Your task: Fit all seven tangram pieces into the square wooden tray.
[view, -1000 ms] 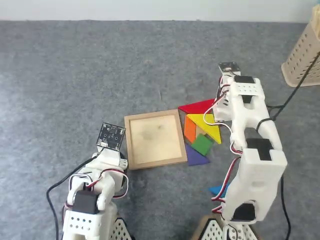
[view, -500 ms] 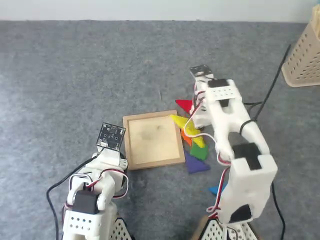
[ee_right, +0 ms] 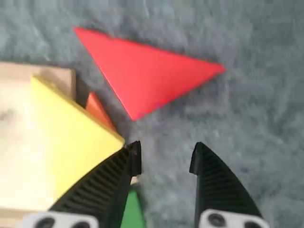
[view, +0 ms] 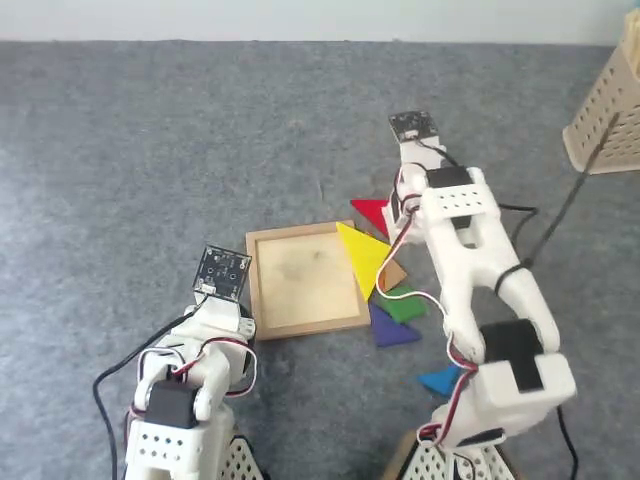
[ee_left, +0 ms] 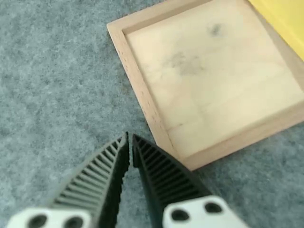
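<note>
The right gripper (ee_right: 166, 152) stood with its fingers apart above the grey carpet (view: 150, 150), one finger just beside a corner of the yellow triangle (ee_right: 71, 137), which lay across the rim of the square wooden tray (view: 262, 300) on the right arm's side. The left gripper (ee_left: 129, 140), fingers together and holding nothing, hovered just beside the tray's opposite rim. The red triangle (ee_right: 147, 71), green piece (view: 403, 303), purple triangle (view: 392, 328) and blue piece (view: 440, 379) lay on the carpet outside the tray.
</note>
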You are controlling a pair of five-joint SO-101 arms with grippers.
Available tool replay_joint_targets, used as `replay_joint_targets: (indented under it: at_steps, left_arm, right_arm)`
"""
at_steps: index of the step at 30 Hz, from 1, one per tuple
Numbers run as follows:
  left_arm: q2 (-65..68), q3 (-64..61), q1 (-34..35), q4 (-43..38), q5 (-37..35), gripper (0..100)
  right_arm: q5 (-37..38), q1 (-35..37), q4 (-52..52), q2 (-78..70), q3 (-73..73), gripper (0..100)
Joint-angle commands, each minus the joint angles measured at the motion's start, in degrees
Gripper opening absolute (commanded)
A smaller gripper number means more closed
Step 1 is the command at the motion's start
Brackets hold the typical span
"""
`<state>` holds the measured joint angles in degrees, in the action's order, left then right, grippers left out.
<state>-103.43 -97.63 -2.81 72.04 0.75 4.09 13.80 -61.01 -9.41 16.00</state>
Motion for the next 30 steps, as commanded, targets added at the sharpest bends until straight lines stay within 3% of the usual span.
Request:
replay_joint_targets:
  at_steps: [1, 8, 22, 30]
  left_arm:
    - [-1.2, 1.1, -0.4, 0.4, -0.4, 1]
    - [-1.2, 1.1, -0.4, 0.4, -0.4, 1]
    - [-1.2, 1.1, -0.4, 0.4, -0.4, 1]
    - [-1.2, 1.1, -0.4, 0.4, -0.4, 1]
  right_arm:
    - [-1.1, -0.8, 1.4, -4.9, -7.1, 17.7]
    - [-1.0, 2.7, -2.1, -14.9, -14.9, 17.7]
    - [-1.2, 17.4, -3.2, -2.0, -4.7, 17.7]
    - [-0.8, 18.4, -2.1, -1.5, -3.1, 17.7]
